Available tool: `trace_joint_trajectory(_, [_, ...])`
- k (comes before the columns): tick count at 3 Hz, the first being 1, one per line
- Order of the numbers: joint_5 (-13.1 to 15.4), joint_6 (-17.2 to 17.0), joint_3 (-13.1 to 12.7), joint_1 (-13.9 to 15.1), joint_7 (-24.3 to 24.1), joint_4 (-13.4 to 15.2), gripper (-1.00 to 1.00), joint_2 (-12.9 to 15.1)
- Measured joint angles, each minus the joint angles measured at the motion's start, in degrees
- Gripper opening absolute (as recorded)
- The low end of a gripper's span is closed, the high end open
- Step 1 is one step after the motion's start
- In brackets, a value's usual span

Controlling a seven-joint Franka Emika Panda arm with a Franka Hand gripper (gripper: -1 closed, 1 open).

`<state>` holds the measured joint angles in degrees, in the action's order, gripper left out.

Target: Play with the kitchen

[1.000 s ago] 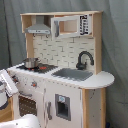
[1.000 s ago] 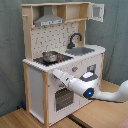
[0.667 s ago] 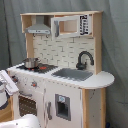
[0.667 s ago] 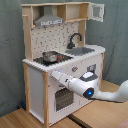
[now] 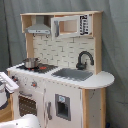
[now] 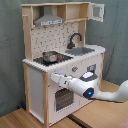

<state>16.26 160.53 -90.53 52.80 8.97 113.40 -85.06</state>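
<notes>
first exterior view: i see the kitchen filling the centre, a pot on its stove at 9 o'clock, the arm at the frame's 8 o'clock.
second exterior view: end effector at the oven front; i cannot tell its finger state.

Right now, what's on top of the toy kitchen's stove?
A small metal pot sits on the black stovetop of the kitchen, under the grey hood. Beside it the sink and black faucet. The pot's inside is hidden from both exterior views.
</notes>
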Motion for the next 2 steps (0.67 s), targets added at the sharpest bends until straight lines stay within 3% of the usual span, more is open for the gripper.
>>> trace_joint_trajectory(2, [0.61,0.00,0.05,0.07,12.73,-0.17,-1.00,-0.06])
